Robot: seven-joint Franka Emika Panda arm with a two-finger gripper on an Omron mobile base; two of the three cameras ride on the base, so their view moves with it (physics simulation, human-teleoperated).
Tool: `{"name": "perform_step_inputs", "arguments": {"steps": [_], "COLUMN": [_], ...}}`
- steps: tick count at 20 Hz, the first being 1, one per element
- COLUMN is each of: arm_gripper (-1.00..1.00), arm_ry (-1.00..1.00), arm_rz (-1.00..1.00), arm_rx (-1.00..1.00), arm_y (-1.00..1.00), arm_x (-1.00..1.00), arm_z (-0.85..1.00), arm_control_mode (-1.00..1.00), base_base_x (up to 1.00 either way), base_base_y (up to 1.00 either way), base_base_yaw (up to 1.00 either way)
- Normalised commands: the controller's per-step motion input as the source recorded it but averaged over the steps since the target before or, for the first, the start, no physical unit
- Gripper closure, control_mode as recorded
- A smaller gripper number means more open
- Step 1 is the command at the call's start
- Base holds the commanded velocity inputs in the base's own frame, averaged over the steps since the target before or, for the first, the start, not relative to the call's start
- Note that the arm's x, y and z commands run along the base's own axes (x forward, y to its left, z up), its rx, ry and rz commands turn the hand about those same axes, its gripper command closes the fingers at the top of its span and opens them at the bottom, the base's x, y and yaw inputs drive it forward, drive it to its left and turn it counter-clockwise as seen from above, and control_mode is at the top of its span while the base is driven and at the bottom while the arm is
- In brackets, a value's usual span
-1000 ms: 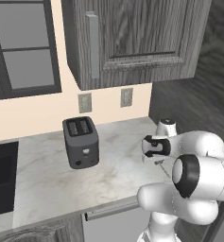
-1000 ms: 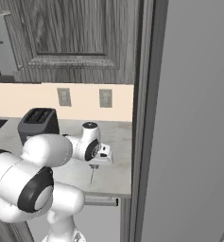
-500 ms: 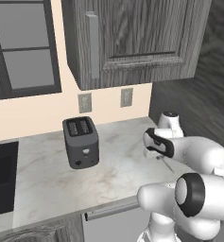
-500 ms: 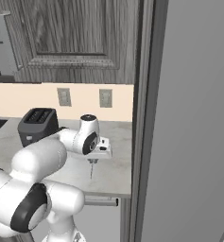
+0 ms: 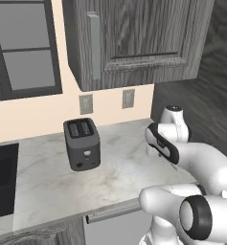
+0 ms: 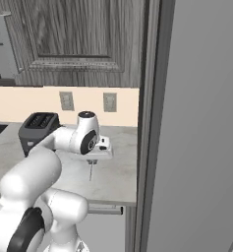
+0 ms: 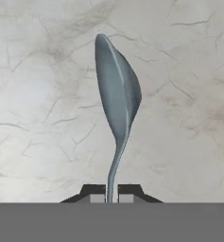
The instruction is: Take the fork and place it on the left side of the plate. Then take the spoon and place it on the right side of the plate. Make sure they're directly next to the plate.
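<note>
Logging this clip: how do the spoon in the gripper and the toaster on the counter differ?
The spoon is thin, silver-grey, and is held roughly level, pinched in the shut gripper; the toaster is a boxy dark block standing on the marble counter, untouched. The spoon is above the counter's right part; the toaster sits further left.

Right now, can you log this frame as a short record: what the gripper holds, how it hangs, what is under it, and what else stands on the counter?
gripper: shut on the spoon's handle
spoon: bowl points away from the hand, hanging clear above the countertop
countertop: pale marble, bare under the spoon
toaster: dark, two slots, standing near the back wall
wall outlets: two, above the countertop
upper cabinet: dark wood, door closed
</note>
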Motion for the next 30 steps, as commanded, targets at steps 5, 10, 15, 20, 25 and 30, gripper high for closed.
{"name": "perform_step_inputs", "arguments": {"steps": [5,10,15,20,25,30], "arm_gripper": [1.0,1.0,1.0,1.0,1.0,1.0], "arm_ry": [-0.12,-0.1,-0.07,-0.01,0.0,0.0], "arm_rz": [0.0,0.0,0.01,0.0,0.0,0.0], "arm_rx": [0.0,0.0,0.0,0.0,0.0,0.0], "arm_y": [0.23,0.15,0.05,0.05,0.01,0.0], "arm_x": [-0.17,-0.16,-0.12,-0.01,-0.01,0.0], "arm_z": [0.31,0.33,0.25,0.21,0.04,0.0], "arm_control_mode": [-1.0,-1.0,-1.0,-1.0,-1.0,-1.0], "base_base_x": [0.0,0.0,0.0,0.0,0.0,0.0], "base_base_y": [0.0,0.0,0.0,0.0,0.0,0.0], "base_base_yaw": [0.0,0.0,0.0,0.0,0.0,0.0]}}
